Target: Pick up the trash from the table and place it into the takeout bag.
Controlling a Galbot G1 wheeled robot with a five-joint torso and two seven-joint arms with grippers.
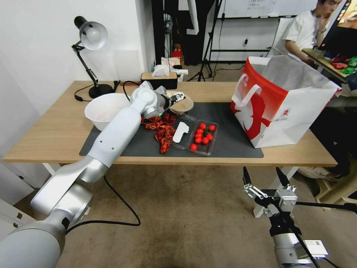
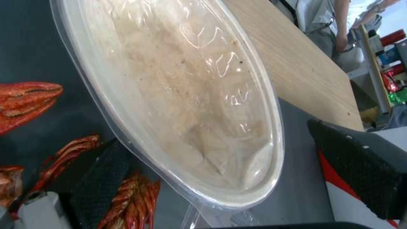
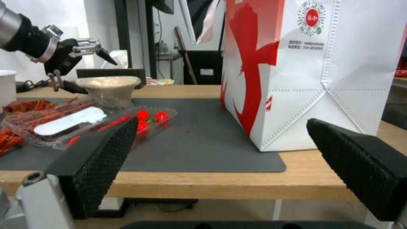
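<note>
Light-wood table (image 1: 55, 134), grey mat (image 1: 230, 137), lamp (image 1: 91, 56)

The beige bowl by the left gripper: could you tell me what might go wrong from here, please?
1. The left gripper is open around the shallow beige bowl, which is wrapped in clear film; its fingers could slip on the film.
2. Red crayfish shells and the clear tray of cherry tomatoes lie close beside the bowl, so a lift might drag or knock them.
3. The takeout bag stands across the mat; a tilted bowl could spill on the way.
</note>
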